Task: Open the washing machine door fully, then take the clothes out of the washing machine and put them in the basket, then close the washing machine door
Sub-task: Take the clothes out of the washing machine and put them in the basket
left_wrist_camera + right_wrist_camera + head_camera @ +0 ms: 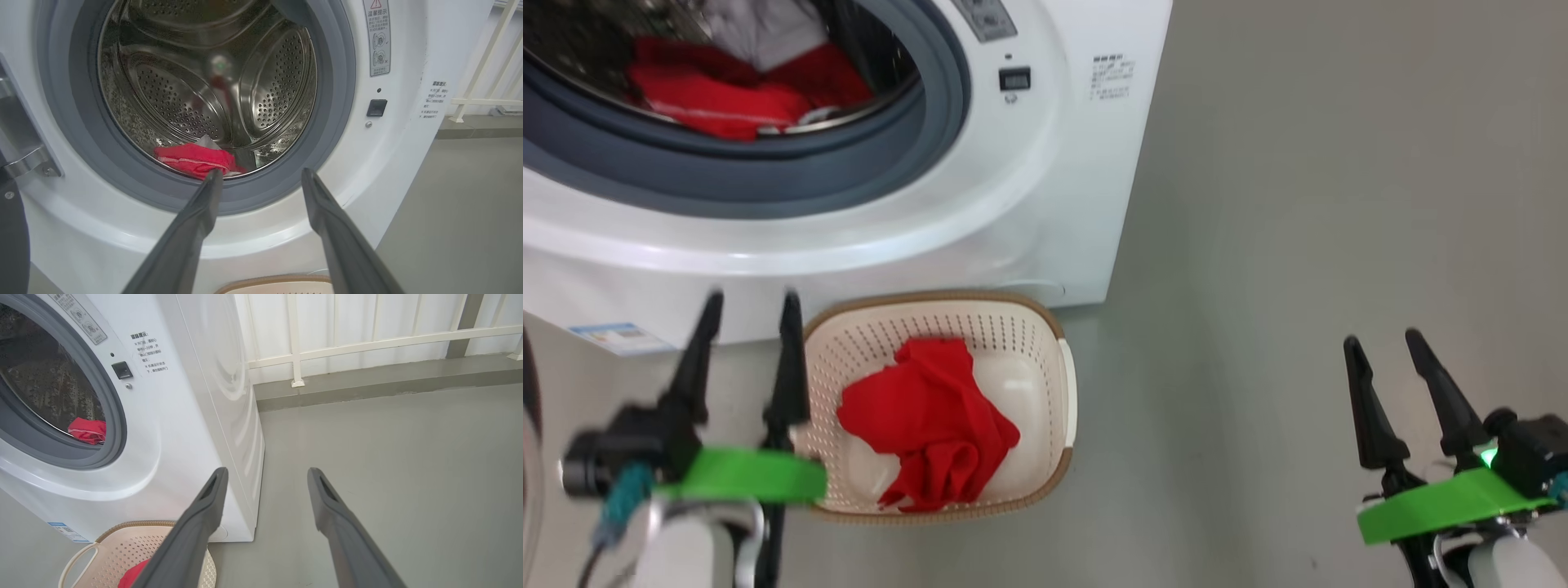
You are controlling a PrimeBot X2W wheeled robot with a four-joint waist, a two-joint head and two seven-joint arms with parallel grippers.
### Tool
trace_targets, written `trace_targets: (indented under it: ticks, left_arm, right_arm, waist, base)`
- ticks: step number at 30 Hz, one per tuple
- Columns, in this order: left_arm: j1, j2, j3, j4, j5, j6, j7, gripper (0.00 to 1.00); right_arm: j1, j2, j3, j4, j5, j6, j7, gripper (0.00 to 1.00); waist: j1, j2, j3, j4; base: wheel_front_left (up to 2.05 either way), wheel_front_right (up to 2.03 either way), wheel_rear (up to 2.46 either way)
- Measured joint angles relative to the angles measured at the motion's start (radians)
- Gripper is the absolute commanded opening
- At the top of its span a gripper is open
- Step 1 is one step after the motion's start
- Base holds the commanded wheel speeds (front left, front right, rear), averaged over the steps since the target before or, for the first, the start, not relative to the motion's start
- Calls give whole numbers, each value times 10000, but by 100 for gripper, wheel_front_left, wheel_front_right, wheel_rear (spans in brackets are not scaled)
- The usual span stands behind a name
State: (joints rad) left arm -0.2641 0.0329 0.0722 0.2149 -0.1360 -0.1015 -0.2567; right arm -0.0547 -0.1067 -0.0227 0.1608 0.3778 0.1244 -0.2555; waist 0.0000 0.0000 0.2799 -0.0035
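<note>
The washing machine (1029, 180) stands open, its grey rubber ring around the steel drum (204, 81). Red clothes (727, 90) and a grey cloth (760, 33) lie at the drum's front lip; the red clothes (192, 159) also show just past my left fingertips. The door's hinge (24, 159) and a dark door edge (12, 237) sit at the left. The cream basket (1013, 327) stands on the floor against the machine's front and holds a crumpled red garment (931, 416). My left gripper (752, 306) hangs open and empty by the basket's left rim. My right gripper (1382, 339) is open and empty over bare floor, far right.
Grey floor (1339, 245) stretches to the right of the machine. A white railing (367, 339) and a low kerb run behind it. A blue label (613, 335) sits low on the machine's front. The basket's white handle (77, 559) faces my right wrist.
</note>
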Motion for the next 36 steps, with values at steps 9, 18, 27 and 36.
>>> trace_targets:
  ticks: [9, 18, 27, 36]
  left_arm:
    - [-3563, 115, 332, 2169, 700, 59, -2, 100]
    - [-5789, 809, 644, 4339, 999, 347, -2, 100]
    - [-7809, 1603, 639, 6065, 1396, 863, -2, 100]
    - [-8886, 2378, 215, 7354, 1904, 1338, -2, 100]
  right_arm:
    - [-1028, 27, 280, -38, 4, 0, 0, 100]
    - [-1501, 136, 525, -48, 17, 0, 0, 100]
    - [-1958, 174, 790, -88, 21, 0, 0, 100]
    - [-2178, 230, 1208, -109, 79, 0, 0, 100]
  waist:
    - [0, 0, 1340, -271]
    - [0, 0, 2270, -833]
    - [0, 0, 3085, -1343]
    - [0, 0, 3529, -1848]
  base:
    - [0, 0, 0]
    - [0, 0, 0]
    - [0, 0, 0]
    - [0, 0, 0]
